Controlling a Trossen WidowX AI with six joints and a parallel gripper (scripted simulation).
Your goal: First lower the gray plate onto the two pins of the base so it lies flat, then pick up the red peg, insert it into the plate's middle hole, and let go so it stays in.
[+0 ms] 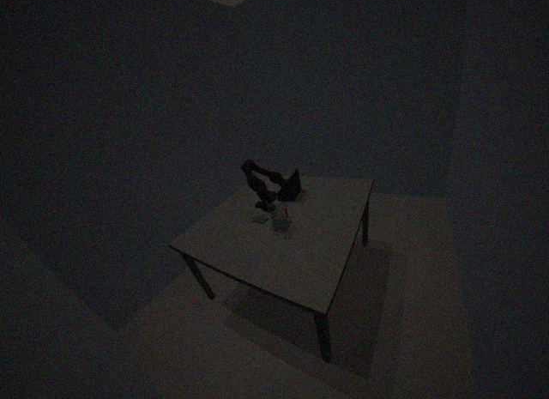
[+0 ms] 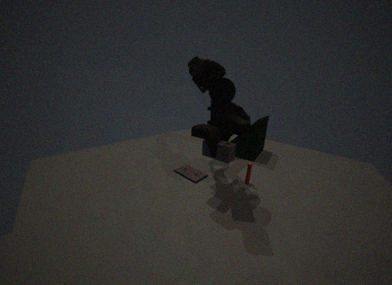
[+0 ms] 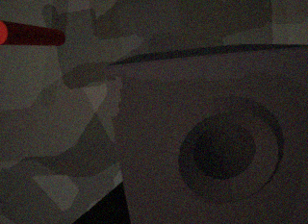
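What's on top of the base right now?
Two pins stand up from the top of the base, and the plate isn't on them; the tool holds it clear. What lies under the base can't be seen; the base covers it.

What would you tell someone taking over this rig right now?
Gripper: shut on the gray plate, held above the table.
Base: on the table, both pins bare.
Red peg: upright, apart from the base.
Done: plate grasped.
Left: lower the plate flat onto the pins, release, pick up the peg, insert it in the middle hole, let go.
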